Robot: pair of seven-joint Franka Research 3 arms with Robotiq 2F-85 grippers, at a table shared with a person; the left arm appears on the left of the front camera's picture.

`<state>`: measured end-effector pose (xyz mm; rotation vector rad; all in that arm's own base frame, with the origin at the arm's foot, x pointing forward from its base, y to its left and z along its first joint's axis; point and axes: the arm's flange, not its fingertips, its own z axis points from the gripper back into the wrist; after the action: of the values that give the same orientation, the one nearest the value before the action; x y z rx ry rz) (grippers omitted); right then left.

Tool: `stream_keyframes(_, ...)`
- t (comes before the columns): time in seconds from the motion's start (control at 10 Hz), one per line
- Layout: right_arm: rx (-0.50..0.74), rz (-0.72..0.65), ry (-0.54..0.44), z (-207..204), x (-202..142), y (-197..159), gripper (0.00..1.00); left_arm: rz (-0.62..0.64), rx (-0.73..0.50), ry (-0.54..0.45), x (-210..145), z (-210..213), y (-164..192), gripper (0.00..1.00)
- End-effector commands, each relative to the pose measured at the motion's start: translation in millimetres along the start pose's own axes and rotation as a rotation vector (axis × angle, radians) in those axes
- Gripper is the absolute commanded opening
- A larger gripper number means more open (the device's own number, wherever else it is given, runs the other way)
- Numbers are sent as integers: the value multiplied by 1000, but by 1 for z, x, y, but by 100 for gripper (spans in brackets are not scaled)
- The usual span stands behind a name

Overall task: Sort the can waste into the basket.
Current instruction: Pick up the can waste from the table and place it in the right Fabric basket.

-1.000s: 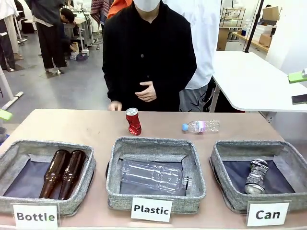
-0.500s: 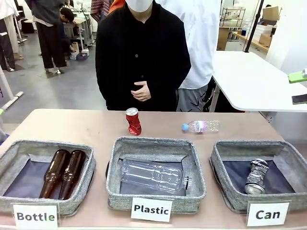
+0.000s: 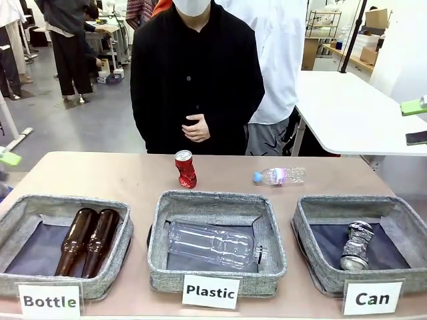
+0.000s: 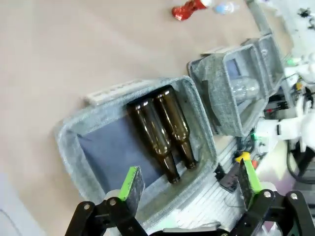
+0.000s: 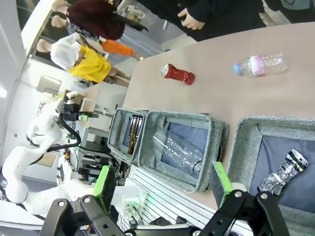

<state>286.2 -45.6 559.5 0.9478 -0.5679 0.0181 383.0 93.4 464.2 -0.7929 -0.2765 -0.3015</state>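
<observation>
Now that the person has pulled their hand (image 3: 197, 127) off the table (image 3: 100, 173) and straightened up (a second ago it was planted right beside the red can (image 3: 185, 169)), the can stands alone on the far side, with nobody's fingers near it. Nothing else has budged: the can is in the same spot, on end, just behind the middle basket. I read that as the handover being done and it's the robot's turn.

So the task looks half finished. The silver-grey can (image 3: 357, 245) already lies inside the Can basket (image 3: 320, 277), the one behind the white "Can" card (image 3: 372, 298). The red one is out on the tabletop, well apart from that basket, with a clear plastic bottle (image 3: 280, 176) lying between the two, farther back.

The left gripper (image 4: 189, 179) has its fingers spread as wide as they go, with nothing between the green pads. It hangs above the Bottle basket (image 4: 69, 147) and its two brown bottles (image 4: 162, 132) without touching either, and the red can is tiny at the top of its wrist view, so it's a long way off.

The right gripper (image 5: 162, 181) is splayed wide and empty too, up above the near edge of the baskets. My guess is this arm stays still for now, though the Can basket is on its side.
</observation>
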Motion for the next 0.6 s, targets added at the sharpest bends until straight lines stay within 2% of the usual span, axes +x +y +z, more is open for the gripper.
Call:
stream_keyframes(0.0,-5,23,7,2,0,-2,100,-132,142,0,34,-58,-47,100)
stream_keyframes(0.1,-5,23,7,2,0,-2,100,-184,111,-16,46,-72,-56,100)
stream_keyframes(0.2,-5,23,7,2,0,-2,100,-315,19,-96,57,-92,-62,100)
stream_keyframes(0.3,-5,23,7,2,0,-2,100,-587,-153,-85,68,-119,-67,100)
stream_keyframes(0.4,-5,23,7,2,0,-2,100,-773,-405,86,78,-149,-73,100)
stream_keyframes(0.5,-5,23,7,2,0,-2,100,-764,-621,147,86,-164,-76,100)
